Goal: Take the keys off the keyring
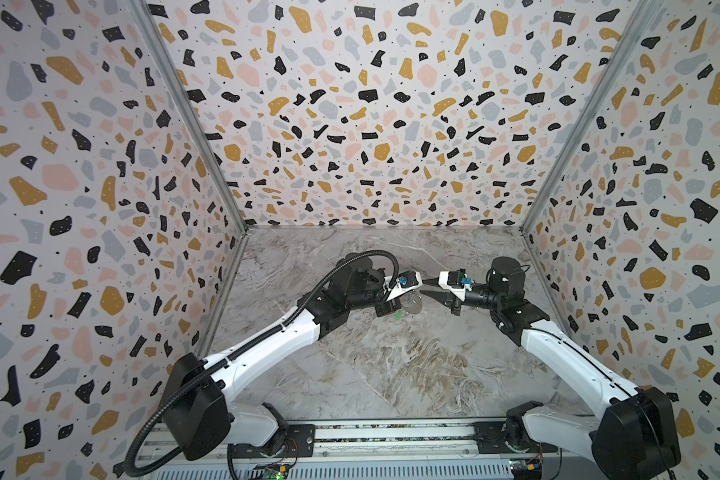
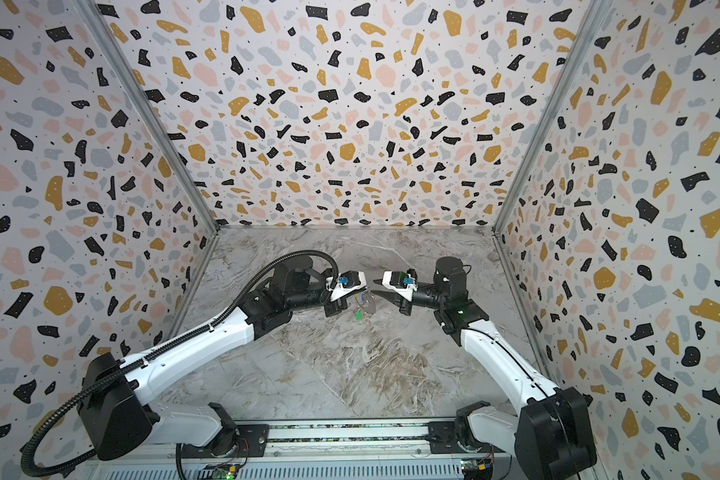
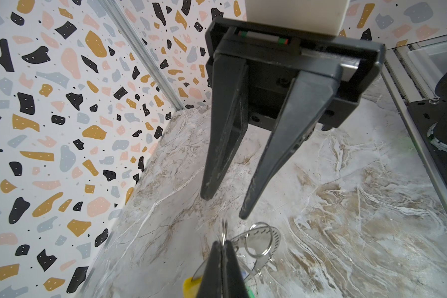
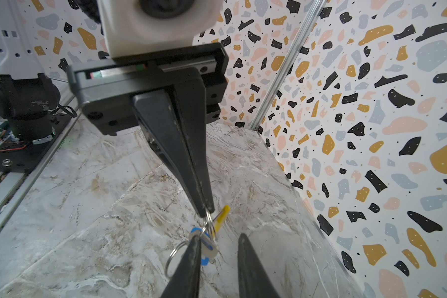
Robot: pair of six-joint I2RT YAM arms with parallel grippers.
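step: we judge first key removal | left gripper (image 4: 206,210) jaws shut on keyring (image 4: 222,216) | right gripper (image 3: 226,205) jaws partly apart, empty, beside blue-tagged key (image 4: 207,247) | next: probably pinch key, slide off

Walls: three flat panels close the space in, a back wall (image 1: 371,104), a left wall (image 1: 80,187) and a right wall (image 1: 661,187).
Wall pattern: a white ground scattered with terrazzo flecks in black, mustard, pale pink and grey-blue, plus tiny black dots.
Corners: a plain silver metal strip (image 1: 193,120) runs up each seam where the side panels meet the back one.
Counter (image 1: 391,365): flat and printed like grey-white marble, with brown veining and thin pale lines crossing it.
Front edge: a slotted aluminium rail (image 1: 391,440) spans the near side.
Light: soft and even, leaving only faint shadows on the counter.
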